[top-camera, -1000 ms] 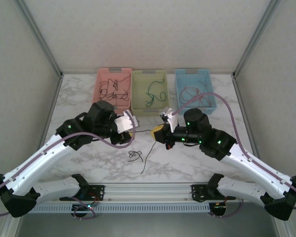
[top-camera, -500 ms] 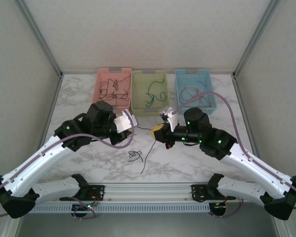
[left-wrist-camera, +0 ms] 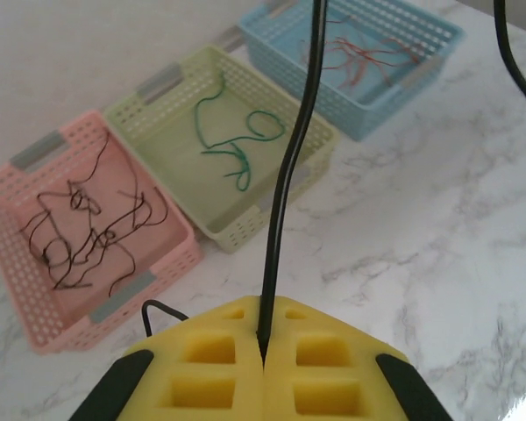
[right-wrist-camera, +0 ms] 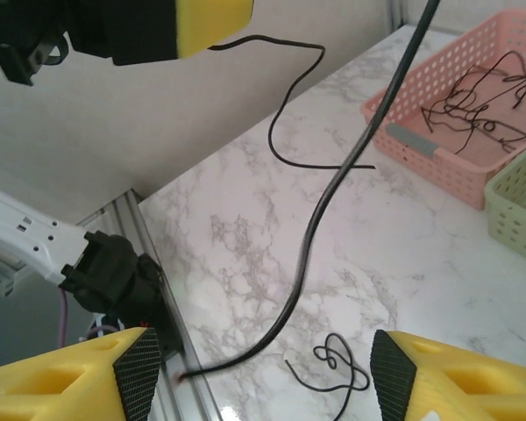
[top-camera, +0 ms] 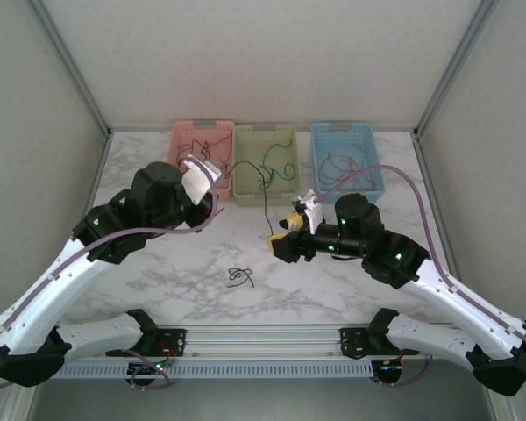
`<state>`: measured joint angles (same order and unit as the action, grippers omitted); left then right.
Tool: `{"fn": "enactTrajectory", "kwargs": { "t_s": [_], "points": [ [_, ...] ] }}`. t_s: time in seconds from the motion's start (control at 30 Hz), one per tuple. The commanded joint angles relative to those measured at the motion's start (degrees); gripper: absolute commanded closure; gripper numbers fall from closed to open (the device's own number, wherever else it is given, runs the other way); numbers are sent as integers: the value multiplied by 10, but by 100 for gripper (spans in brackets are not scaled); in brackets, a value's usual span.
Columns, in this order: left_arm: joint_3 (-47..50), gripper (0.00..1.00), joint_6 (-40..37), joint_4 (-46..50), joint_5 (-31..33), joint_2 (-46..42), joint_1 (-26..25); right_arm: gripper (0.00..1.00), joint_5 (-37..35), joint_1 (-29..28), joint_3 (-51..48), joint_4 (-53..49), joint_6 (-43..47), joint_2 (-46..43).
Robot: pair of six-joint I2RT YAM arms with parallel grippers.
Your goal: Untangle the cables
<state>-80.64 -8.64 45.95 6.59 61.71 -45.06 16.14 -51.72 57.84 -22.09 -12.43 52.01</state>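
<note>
Thin black cable (left-wrist-camera: 285, 175) pinched in closed yellow hollow-celled jaws of left gripper (left-wrist-camera: 263, 355), hanging slack over veined marble worktop (top-camera: 158, 281); right gripper (right-wrist-camera: 263, 377) jaws open; small knotted black strand (top-camera: 239, 276) at cable's 6 o'clock.

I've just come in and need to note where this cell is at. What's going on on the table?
The left gripper is shut on a long black cable, holding it up above the marble table so that it dangles. The right gripper is open beside that hanging cable, gripping nothing. A small black tangle lies on the table. At the back, the pink basket holds black cables, the green basket a green cable, and the blue basket red cables.
</note>
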Motion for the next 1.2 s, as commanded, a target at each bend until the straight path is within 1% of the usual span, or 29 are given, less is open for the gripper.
{"fn": "enactTrajectory", "kwargs": {
  "t_s": [0.0, 0.07, 0.23, 0.3, 0.37, 0.53, 0.63, 0.77, 0.9, 1.17],
  "points": [
    [-23, 100, 81, 26, 46, 25, 11, 32, -19, 2, -8, 8, 0, -8],
    [-28, 100, 99, 13, 48, 39, 27, 32, -19, 3, -9, 7, -3, -6],
    [-70, 100, 161, 8, 58, 100, 102, 32, -21, 2, -18, 13, -6, -9],
    [-72, 100, 173, -19, 67, 116, 124, 32, -17, 2, -20, 15, -9, -11],
    [-80, 100, 179, -39, 59, 144, 153, 33, -16, 2, -23, 16, -11, -10],
    [-145, 100, 198, -52, 40, 242, 220, 33, -14, 2, -26, 11, -14, -16],
    [-186, 100, 202, -62, 48, 291, 239, 33, -11, 3, -30, 9, -21, -22],
    [-230, 100, 219, -64, 22, 359, 270, 33, -5, 2, -46, 11, -36, -39],
    [-263, 100, 223, -51, 11, 417, 282, 33, -14, 2, -58, 1, -41, -56],
    [-280, 100, 239, -49, 1, 498, 298, 34, -18, 2, -45, -18, -40, -52]
  ]
}}
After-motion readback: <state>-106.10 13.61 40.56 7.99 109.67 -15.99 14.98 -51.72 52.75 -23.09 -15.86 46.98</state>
